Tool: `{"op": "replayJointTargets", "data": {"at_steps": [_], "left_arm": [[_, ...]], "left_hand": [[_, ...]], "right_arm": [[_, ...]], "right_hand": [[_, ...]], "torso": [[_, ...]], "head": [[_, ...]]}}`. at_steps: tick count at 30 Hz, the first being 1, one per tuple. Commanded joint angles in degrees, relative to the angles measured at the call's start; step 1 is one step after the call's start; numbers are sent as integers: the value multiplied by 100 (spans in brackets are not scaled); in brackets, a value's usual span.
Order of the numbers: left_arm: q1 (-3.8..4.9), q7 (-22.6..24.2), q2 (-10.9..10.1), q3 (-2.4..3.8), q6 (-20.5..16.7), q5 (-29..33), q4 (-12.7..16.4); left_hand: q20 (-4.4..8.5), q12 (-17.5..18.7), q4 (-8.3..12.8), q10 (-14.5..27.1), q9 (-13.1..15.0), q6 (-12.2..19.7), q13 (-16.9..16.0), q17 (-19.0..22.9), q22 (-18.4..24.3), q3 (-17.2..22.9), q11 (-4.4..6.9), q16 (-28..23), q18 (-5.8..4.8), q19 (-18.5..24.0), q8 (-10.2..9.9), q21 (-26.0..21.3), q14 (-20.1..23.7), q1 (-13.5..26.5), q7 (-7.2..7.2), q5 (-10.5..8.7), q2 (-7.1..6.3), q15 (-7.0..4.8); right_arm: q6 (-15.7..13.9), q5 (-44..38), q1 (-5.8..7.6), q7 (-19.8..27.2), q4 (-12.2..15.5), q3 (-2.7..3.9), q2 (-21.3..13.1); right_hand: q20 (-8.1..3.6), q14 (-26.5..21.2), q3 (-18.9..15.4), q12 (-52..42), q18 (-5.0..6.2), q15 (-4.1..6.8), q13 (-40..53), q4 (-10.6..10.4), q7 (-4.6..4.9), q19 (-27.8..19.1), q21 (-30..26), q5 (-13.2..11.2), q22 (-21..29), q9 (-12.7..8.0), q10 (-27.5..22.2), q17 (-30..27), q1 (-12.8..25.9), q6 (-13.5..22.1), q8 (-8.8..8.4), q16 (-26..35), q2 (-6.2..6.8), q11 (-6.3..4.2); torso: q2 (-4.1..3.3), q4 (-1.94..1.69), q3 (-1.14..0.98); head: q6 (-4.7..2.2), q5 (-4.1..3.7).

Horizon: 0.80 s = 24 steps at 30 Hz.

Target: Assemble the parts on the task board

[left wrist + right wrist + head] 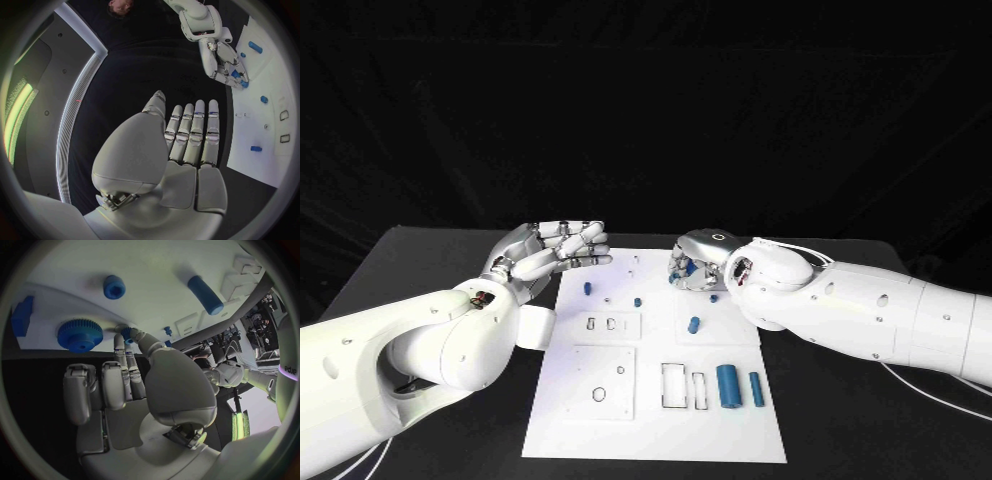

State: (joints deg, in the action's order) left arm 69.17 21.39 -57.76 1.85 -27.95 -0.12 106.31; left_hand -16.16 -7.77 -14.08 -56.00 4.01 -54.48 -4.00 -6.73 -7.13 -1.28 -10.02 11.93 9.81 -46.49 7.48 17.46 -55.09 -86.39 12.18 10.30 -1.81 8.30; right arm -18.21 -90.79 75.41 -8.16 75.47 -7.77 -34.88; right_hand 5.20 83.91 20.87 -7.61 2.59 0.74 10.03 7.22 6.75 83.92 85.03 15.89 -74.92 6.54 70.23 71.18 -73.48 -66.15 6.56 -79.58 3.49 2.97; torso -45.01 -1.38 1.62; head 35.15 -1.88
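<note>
The white task board (718,430) lies in the middle of the table. My right hand (697,262) hangs over its far right part, fingers pointing down, and pinches a small blue part (127,334) between thumb and a finger just above the board (156,270). A blue gear (80,334), a short blue cylinder (114,286) and a long blue peg (204,293) stand or lie close to it. My left hand (553,250) hovers at the board's far left corner, palm sideways, fingers (190,132) stretched out and holding nothing. The right hand (225,65) is also in the left wrist view.
Two blue cylinders (728,381) (757,390) lie in the board's near right part beside white slots (674,385). Smaller blue pieces (692,324) (586,289) (638,300) sit mid-board. Black table (430,270) surrounds the board on all sides.
</note>
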Motion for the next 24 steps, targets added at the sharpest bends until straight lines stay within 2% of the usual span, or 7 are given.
{"op": "replayJointTargets", "data": {"at_steps": [1,13,24], "left_arm": [[10,18,0,6,137,-30,-9],[10,21,23,6,161,-30,-20],[14,20,40,6,161,-30,-15]], "left_hand": [[-4,27,16,9,-6,5,7,-4,-6,-22,-28,-31,61,-19,-24,38,27,-49,50,-27,-5,18],[-6,40,19,17,-6,9,8,-3,-4,-25,-33,-46,59,-11,-31,36,38,-51,54,-28,-5,22],[-6,40,19,17,-6,9,8,-3,-4,-25,-33,-46,59,-11,-31,36,38,-51,54,-28,-5,22]], "right_arm": [[-548,-11,16,14,22,14,24],[-924,37,45,22,-463,28,485],[-956,104,35,119,-890,29,918]], "right_hand": [[-15,283,61,-26,-61,46,3,7,21,69,26,15,-647,-1,22,8,-85,-28,7,-31,-29,15],[-9,282,137,-7,-63,34,1,8,41,68,31,23,-658,17,-3,17,-94,-7,-6,-44,-14,33],[-8,283,144,-5,-64,31,0,5,44,71,34,16,-663,20,-6,21,-89,-3,-8,-47,-8,36]], "torso": [[-2,-12,-1],[-13,-34,4],[-22,-40,7]], "head": [[-32,10],[-44,7],[-40,20]]}}
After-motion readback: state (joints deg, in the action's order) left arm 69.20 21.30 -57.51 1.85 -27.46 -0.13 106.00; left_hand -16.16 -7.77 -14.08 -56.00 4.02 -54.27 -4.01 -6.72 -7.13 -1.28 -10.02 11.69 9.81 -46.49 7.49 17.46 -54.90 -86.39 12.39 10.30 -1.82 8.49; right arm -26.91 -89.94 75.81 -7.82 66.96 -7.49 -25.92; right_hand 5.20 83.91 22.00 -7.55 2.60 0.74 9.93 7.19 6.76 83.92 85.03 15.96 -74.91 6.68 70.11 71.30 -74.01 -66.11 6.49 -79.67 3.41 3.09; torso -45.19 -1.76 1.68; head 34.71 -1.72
